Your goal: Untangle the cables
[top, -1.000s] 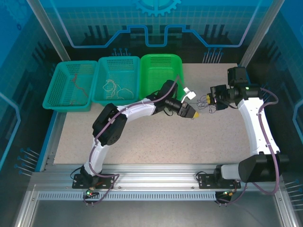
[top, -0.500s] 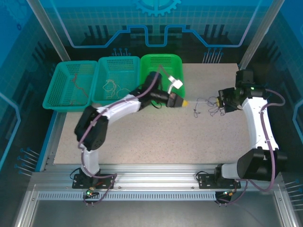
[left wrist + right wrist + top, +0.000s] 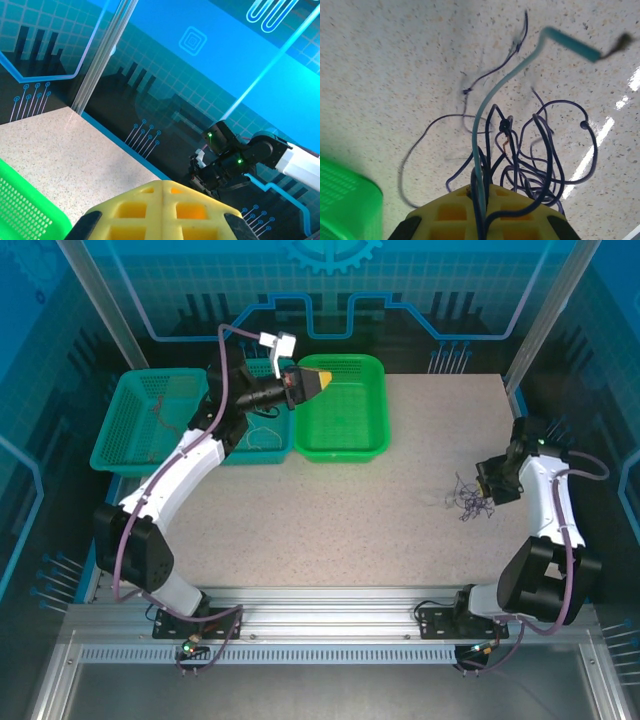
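Observation:
A tangle of thin dark purple cables hangs from my right gripper over the table at the right. My right gripper touches its right side. In the right wrist view the yellow fingers of the right gripper are shut on several dark purple strands and one teal strand; the rest of the bundle loops out over the tabletop. My left gripper is raised over the back left corner of the green basket. The left gripper is shut, with nothing seen between its pads.
Three baskets stand in a row at the back left: a teal basket holding a thin red wire, a middle teal one partly under my left arm, and the green one. The green basket's corner lies near the bundle.
My left arm swung from the table's middle up and left to above the baskets. My right gripper drew the cable bundle to the right and nearer the front.

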{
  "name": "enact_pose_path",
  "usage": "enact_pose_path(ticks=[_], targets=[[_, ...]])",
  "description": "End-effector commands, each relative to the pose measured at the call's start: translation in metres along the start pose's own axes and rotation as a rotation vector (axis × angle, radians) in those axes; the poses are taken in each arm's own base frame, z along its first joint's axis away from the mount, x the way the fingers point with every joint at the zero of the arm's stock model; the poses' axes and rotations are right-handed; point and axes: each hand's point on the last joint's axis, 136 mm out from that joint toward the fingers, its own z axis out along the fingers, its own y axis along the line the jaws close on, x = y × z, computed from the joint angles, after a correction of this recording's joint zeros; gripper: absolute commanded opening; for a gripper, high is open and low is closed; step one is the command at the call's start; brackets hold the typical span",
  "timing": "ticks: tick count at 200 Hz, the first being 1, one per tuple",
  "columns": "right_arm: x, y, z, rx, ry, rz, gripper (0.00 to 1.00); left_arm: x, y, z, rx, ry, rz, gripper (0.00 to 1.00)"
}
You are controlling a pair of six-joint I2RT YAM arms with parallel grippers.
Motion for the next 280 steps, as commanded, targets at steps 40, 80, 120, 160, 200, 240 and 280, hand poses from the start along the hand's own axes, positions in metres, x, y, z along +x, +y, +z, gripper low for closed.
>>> enact_pose_path(ticks=[40,80,120,160,200,240,280], targets=[[0.045,0.049,-0.004,-0.277,0.254,-0.207,0.00,0.116,-0.026,0.051,0.124,0.331,0.076,0.22],[0.053,0.063,-0.041,-0.342,0.255,-0.279,0.00,0.207,-0.045,0.084,0.216,0.487,0.305,0.42],[0.073,0.082,-0.067,-0.460,0.310,-0.344,0.00,0.222,-0.026,0.118,0.155,0.451,0.450,0.67],[0.093,0.094,-0.084,-0.519,0.391,-0.396,0.00,0.247,-0.006,0.149,0.113,0.500,0.577,0.73],[0.102,0.099,-0.103,-0.555,0.402,-0.415,0.00,0.259,0.005,0.160,0.096,0.513,0.564,0.62],[0.088,0.087,-0.100,-0.495,0.297,-0.387,0.00,0.252,-0.010,0.153,0.131,0.519,0.540,0.05],[0.037,0.028,-0.035,-0.242,0.073,-0.325,0.04,0.212,-0.042,0.139,0.144,0.428,0.457,0.00]])
